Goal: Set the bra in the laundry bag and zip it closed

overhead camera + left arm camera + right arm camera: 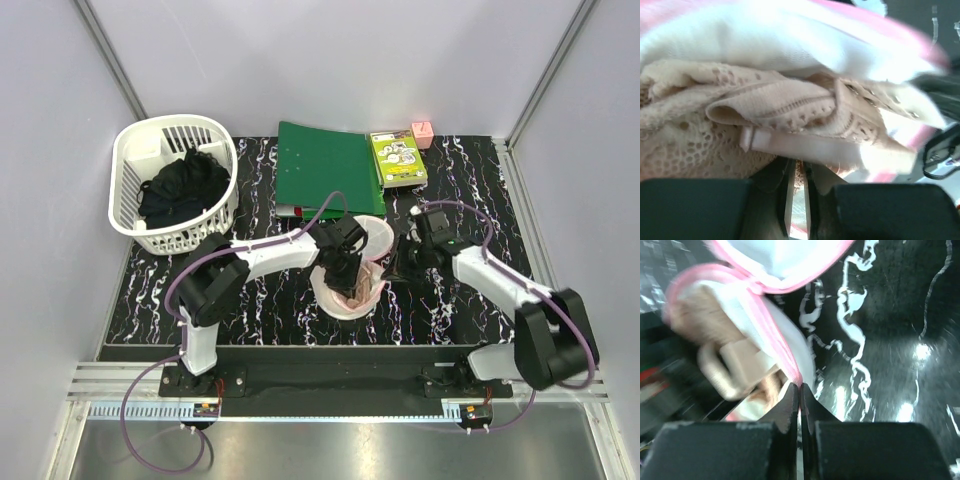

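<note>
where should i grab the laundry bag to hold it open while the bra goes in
Probably the pink rim of the laundry bag on its right side, coming from the right: it is a thin edge clear of the bra, and the right gripper pinches it there.

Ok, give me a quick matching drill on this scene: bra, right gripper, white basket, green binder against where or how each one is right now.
Things:
1. bra
2. right gripper
3. white basket
4. green binder

States:
A. holds black clothing
B. shut on the pink trim of the laundry bag
C. lying flat at the back centre
D. inside the open laundry bag

Pairs: 1-D, 2-B, 3-A, 4-C
</note>
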You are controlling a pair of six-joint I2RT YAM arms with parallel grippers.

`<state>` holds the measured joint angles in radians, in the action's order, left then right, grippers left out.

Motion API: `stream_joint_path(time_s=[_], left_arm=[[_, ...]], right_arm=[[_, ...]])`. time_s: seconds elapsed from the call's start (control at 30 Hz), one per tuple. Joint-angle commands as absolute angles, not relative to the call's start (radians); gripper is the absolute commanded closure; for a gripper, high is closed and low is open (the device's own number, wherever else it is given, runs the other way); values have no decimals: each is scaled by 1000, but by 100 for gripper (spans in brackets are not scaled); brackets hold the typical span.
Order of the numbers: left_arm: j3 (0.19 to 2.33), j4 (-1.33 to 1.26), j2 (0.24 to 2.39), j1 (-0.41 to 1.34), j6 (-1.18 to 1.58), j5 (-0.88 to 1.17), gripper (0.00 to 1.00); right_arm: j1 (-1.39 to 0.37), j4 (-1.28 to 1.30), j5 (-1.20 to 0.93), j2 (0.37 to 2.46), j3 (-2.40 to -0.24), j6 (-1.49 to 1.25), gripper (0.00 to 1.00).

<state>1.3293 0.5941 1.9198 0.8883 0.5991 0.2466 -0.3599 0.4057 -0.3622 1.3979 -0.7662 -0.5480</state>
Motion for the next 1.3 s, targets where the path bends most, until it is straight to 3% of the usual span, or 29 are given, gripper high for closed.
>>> stream_joint_path(time_s=[0.0, 0.2, 0.3, 0.53, 0.57, 0.67, 0.77, 1.1, 1.2, 1.27], left_arm=[[1301, 601, 1936, 891, 566, 164, 85], [1334, 600, 1887, 891, 528, 165, 84], [1370, 604, 1832, 891, 514, 210, 76], [1476, 699, 1684, 870, 491, 245, 36], [1506, 722, 1672, 849, 486, 256, 22], [1540, 781, 1632, 803, 483, 247, 14], [1511, 798, 1621, 763, 479, 241, 13], [1460, 802, 1779, 759, 463, 313, 25], [1480, 805, 1822, 759, 439, 308, 33], [1506, 828, 1851, 759, 411, 302, 47]], right_arm=[[-362, 530, -275, 1221, -857, -568, 100], [-364, 614, -281, 1170, -874, -539, 100], [-364, 607, -294, 1180, -880, -508, 100], [-368, 591, -388, 1196, -900, -492, 100], [-370, 585, -400, 1201, -897, -498, 100], [-371, 581, -437, 1204, -899, -520, 100], [-371, 580, -478, 1213, -905, -540, 100], [-371, 546, -554, 1232, -902, -598, 99], [-373, 546, -551, 1230, -900, -598, 99], [-373, 548, -549, 1227, -897, -601, 99]])
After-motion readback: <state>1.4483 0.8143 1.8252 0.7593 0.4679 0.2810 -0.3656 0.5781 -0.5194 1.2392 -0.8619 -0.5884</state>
